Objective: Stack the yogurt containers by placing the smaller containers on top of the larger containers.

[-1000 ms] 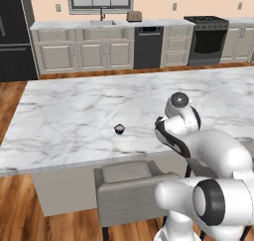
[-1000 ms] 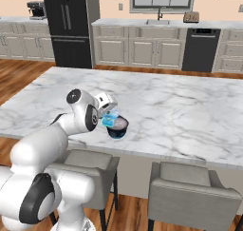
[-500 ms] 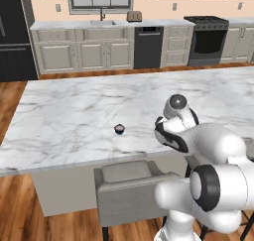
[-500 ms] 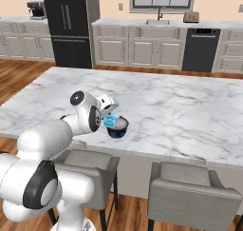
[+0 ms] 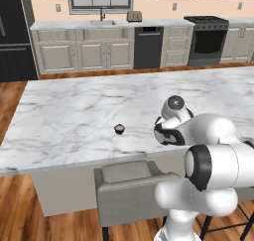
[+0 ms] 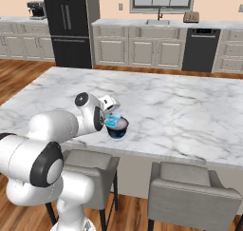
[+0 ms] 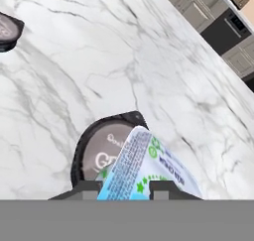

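The translucent blue cup (image 7: 144, 168) sits tilted between my fingertips (image 7: 87, 188), and my gripper (image 7: 126, 188) is shut on it. Right under it stands the wide dark tub with the pale grey top (image 7: 99, 150), partly covered by the cup. In the right base view the blue cup (image 6: 112, 121) rests at the tub's (image 6: 119, 129) rim near the counter's front edge, with my gripper (image 6: 110, 113) over it. Whether cup and tub touch I cannot tell. The tiny dark cup (image 5: 119, 129) stands alone on the marble, left of the arm, and also at the tiny dark cup (image 7: 7, 30).
The marble island counter (image 5: 74, 111) stretches wide to the left and back. Grey stools (image 6: 92, 161) (image 6: 192, 189) stand against its front edge below the tub. Cabinets, a sink and a dishwasher (image 5: 149, 46) line the far wall.
The blue cup stays in my gripper over the tub. The arm's elbow has shifted slightly; the tiny dark cup has not moved.
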### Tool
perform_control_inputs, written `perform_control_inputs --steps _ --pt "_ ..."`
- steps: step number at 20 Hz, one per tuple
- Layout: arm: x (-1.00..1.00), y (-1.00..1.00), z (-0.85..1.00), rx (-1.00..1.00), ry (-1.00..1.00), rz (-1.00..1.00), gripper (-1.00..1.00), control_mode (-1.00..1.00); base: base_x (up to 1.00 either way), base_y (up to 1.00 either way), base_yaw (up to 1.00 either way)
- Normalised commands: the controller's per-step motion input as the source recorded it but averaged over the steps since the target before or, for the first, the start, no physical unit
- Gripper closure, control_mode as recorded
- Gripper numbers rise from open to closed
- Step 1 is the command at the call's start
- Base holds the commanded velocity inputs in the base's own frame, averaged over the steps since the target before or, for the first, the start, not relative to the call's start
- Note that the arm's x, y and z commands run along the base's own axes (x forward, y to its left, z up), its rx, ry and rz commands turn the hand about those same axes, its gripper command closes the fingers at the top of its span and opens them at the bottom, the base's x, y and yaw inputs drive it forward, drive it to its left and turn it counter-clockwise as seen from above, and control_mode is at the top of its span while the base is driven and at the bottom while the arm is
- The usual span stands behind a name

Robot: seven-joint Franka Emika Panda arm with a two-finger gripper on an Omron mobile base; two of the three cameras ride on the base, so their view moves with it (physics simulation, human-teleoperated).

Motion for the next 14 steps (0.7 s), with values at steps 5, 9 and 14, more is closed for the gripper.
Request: perform_control_inputs --steps 5,9,14 --pt "0.21 0.00 -0.13 0.00 0.00 0.02 1.00 -1.00 0.00 0.00 0.00" --pt "0.25 0.00 -0.14 0.00 0.00 0.03 1.00 -1.00 0.00 0.00 0.00" --pt "0.27 0.00 -0.17 0.00 0.00 0.03 1.00 -1.00 0.00 0.00 0.00"
